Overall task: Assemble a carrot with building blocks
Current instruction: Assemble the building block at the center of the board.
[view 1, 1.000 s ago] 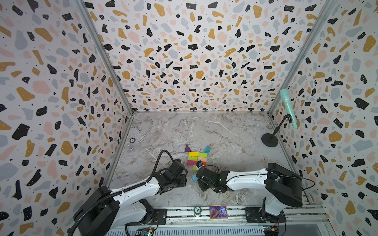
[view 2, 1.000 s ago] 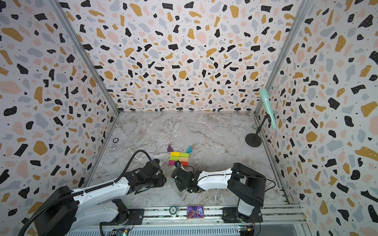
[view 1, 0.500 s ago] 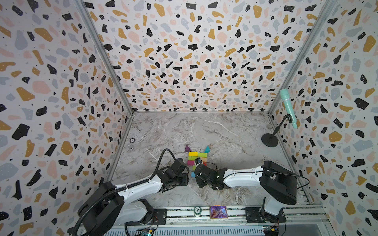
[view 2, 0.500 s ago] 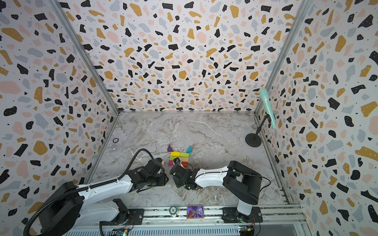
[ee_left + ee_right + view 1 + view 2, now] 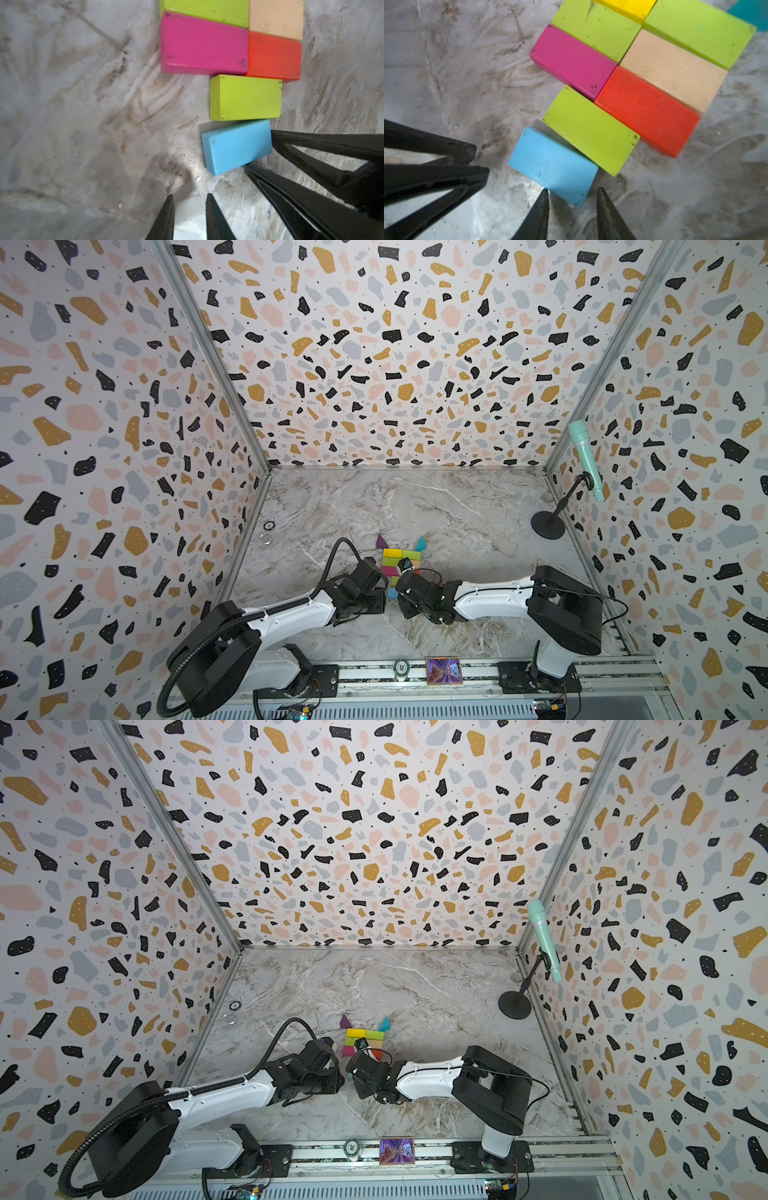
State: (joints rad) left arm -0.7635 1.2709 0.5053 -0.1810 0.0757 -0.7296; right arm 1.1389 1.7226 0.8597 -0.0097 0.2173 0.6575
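The carrot (image 5: 401, 562) lies flat near the table's front, with a purple wedge (image 5: 381, 542) and a teal wedge (image 5: 421, 544) on its far side. Its rows run yellow and lime, lime and tan, magenta (image 5: 203, 45) and red (image 5: 648, 110), then a single lime brick (image 5: 591, 131). The blue brick (image 5: 552, 164) lies askew against that lime brick, touching at one corner. My right gripper (image 5: 572, 190) is closed on the blue brick's near corner. My left gripper (image 5: 189, 196) stands beside it, jaws narrowly open on nothing.
A mint microphone (image 5: 585, 456) stands on a black stand (image 5: 548, 526) at the right wall. Two small rings (image 5: 269, 525) lie by the left wall. Along the front rail sit a round chip (image 5: 401, 668) and a card (image 5: 444, 670). Patterned walls enclose three sides.
Both grippers have moved in toward the carrot's narrow end and the blue brick. The left jaws have narrowed. The right jaws keep the same gap.
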